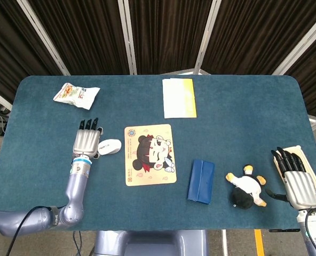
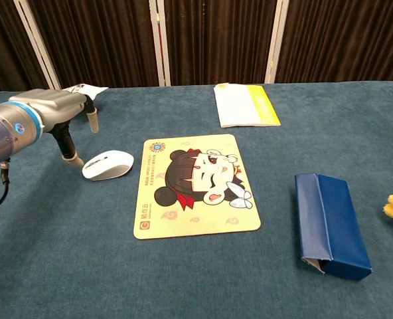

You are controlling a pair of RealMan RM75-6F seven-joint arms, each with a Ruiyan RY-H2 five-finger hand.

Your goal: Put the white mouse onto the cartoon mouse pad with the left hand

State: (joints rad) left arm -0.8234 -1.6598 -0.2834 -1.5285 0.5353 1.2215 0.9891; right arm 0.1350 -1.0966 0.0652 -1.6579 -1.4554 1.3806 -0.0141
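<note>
**Left hand at the mouse, no grasp yet**

While the white mouse (image 1: 109, 146) sits untouched on the bench (image 1: 40, 176), step in hand looks like the approach/pre-grasp. Left hand (image 1: 87, 141) hovers just beside the mouse, on the side away from the cartoon mouse pad (image 1: 150, 154). Its fingers (image 2: 69, 147) are spread, pointing forward, and hold nothing; in the chest view one tip hangs close to the mouse's outer edge, contact not clear.

Mouse lies just beyond the fingers toward the pad, with a narrow strip of bare bench between mouse and pad edge.

Next move, my read: shift the hand over the mouse, close around its sides, lift, carry a short way across onto the pad. A low lift should do; the pad looks thin and flat.

Room: path from fingers to pad is unobstructed. Snack packet (image 1: 76, 95) is well beyond the fingertips, blue pouch (image 1: 200, 181) on the pad's far side, both out of the way. Right hand (image 1: 298, 181) hovers near the right bench edge, fingers extended, holding nothing.
</note>
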